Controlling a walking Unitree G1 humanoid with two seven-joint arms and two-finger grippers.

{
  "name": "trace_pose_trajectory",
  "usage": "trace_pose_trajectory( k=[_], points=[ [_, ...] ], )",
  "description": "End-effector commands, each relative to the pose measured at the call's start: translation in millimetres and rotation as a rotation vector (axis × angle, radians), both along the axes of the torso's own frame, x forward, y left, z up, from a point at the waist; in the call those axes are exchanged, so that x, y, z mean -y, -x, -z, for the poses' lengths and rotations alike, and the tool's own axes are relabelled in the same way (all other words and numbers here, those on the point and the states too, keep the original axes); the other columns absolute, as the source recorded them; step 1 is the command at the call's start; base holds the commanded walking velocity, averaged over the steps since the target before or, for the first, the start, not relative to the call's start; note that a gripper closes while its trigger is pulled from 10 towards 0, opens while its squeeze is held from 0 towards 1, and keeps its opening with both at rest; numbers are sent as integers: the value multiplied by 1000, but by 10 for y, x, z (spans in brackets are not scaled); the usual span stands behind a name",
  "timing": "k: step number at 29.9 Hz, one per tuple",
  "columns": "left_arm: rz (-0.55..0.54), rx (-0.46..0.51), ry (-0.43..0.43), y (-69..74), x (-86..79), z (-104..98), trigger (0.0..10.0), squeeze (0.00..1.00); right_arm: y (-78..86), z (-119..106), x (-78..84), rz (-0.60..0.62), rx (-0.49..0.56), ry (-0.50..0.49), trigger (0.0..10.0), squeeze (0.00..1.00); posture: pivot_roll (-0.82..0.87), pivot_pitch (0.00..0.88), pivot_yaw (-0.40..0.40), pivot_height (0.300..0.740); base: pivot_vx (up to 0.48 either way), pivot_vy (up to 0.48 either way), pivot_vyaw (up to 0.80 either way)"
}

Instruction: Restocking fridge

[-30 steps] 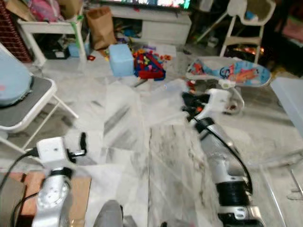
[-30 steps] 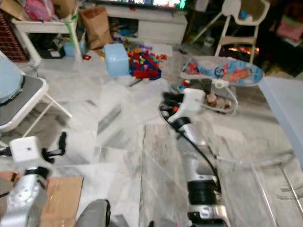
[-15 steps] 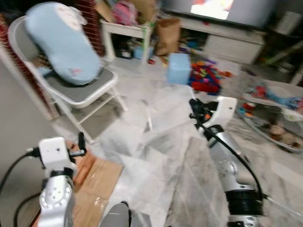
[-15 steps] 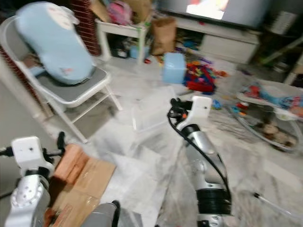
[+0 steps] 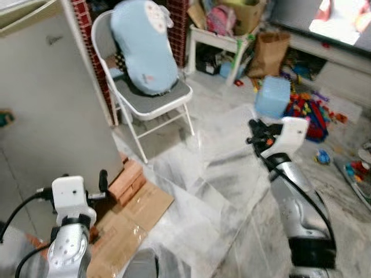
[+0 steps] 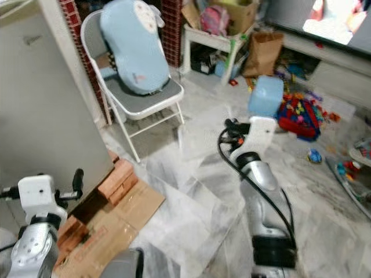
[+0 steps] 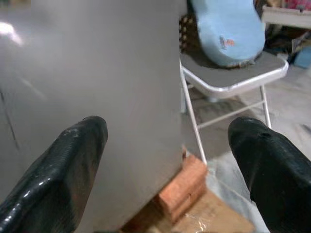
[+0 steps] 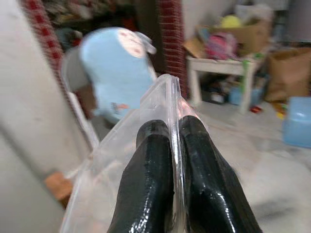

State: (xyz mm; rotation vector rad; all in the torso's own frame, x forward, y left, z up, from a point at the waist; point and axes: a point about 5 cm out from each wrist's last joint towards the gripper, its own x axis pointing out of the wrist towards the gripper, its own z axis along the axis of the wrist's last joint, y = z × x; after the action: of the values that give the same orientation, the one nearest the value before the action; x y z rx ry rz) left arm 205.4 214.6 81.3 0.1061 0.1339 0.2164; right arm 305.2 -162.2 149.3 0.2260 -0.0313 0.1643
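At nine o'clock stands the grey fridge, propped on bricks, left side cut off by the frame. The left gripper hovers before its door front, fingers spread wide and empty. Toward twelve o'clock, a folding chair carries a pale blue cushion. At two o'clock the right gripper pinches the rim of a clear plastic container, which looks light, thin-walled, springy and slippery; a grip nearer a corner seems steadier. The container looks empty.
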Motion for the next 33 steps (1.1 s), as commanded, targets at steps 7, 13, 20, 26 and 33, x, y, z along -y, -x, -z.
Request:
trace_pose_trajectory(
  k=[7,13,20,26,33],
  points=[
    [12,-1,13,10,43,6,10000,0,162,27,145,29,-41,-47,10000,0,89,65,-76,740,0,0,398],
    [12,-1,11,-25,81,9,10000,0,199,88,23,13,-66,-73,10000,0,81,84,-68,740,0,0,800],
    [12,14,12,-88,91,-26,10000,0,212,110,-46,-10,-85,-87,10000,0,86,81,-74,740,0,0,800],
    [6,12,21,-80,91,-15,10000,0,209,140,-23,-2,-99,-90,10000,0,86,82,-77,740,0,0,800],
    [34,4,44,-96,144,-5,10000,0,167,116,-38,-4,-92,-97,10000,0,86,83,-78,740,0,37,686]
  ],
)
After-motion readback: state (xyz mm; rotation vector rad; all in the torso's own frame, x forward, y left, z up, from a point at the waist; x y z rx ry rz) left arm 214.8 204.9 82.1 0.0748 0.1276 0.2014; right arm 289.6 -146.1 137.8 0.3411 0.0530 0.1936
